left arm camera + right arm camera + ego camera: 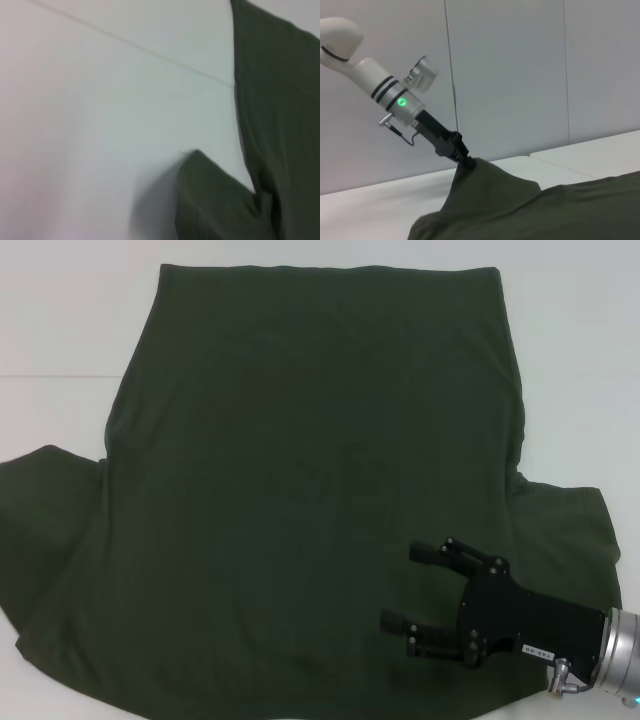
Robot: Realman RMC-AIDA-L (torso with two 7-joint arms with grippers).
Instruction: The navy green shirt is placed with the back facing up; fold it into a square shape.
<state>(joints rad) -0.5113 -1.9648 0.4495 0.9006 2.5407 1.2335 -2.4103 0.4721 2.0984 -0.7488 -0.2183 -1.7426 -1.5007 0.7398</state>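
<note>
Under the right gripper (412, 590), whose fingers are spread, the shirt (300, 490) lies flat, plain side up, on the table (570, 340). Far across it, the left gripper (468, 161) pinches a raised sleeve.

No readable text anywhere; small white label on right gripper (424, 602) body, print illegible.

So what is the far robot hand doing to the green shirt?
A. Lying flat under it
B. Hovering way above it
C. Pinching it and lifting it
C: in the right wrist view the left gripper is shut on the navy green shirt, and the cloth rises in a peak to it.
</note>
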